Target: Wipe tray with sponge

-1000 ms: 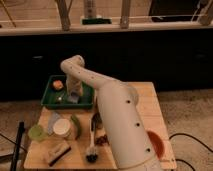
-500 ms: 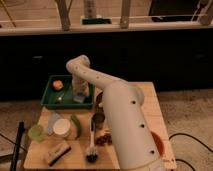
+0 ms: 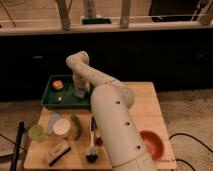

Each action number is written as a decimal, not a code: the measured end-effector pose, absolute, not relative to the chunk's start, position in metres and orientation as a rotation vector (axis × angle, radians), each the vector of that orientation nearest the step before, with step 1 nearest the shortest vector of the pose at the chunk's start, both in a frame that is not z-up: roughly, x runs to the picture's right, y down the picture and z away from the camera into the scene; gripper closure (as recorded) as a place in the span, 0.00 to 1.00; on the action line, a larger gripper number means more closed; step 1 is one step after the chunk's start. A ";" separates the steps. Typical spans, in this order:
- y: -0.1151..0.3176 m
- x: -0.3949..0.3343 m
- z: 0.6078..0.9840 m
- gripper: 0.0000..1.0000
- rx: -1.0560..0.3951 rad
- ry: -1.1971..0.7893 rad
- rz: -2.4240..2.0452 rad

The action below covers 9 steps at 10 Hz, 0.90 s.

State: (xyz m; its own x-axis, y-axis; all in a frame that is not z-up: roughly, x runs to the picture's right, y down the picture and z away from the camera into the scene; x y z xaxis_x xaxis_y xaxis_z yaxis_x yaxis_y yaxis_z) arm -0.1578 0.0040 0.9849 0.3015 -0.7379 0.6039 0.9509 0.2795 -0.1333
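Note:
The dark green tray (image 3: 49, 99) sits at the back left of the wooden table. The arm rises from the lower right, bends at an elbow above the tray and comes down into it. The gripper (image 3: 79, 89) is over the right part of the tray floor. A small pale blue-grey sponge (image 3: 80, 94) shows right under the gripper, at or on the tray floor. I cannot tell whether the gripper grasps it. A small orange lump (image 3: 58, 85) lies in the tray's back left.
On the table (image 3: 142, 107) in front of the tray stand a green cup (image 3: 36, 132) and a white round container (image 3: 62, 128). A tan block with a dark stripe (image 3: 57, 151) and a dark brush (image 3: 91, 144) lie nearby. An orange bowl (image 3: 151, 144) sits front right.
The elbow and gripper have shifted a little to the right across the tray since one second ago. The gripper has kept moving in the last half second.

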 end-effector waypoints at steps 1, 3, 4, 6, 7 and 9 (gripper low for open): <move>0.003 -0.163 0.985 1.00 -0.521 -0.487 -1.200; 0.005 -0.174 0.978 1.00 -0.504 -0.530 -1.234; 0.009 -0.184 0.971 1.00 -0.487 -0.567 -1.258; 0.015 -0.185 0.960 1.00 -0.471 -0.602 -1.286; 0.023 -0.186 0.952 1.00 -0.467 -0.626 -1.300; 0.034 -0.177 0.942 1.00 -0.473 -0.645 -1.308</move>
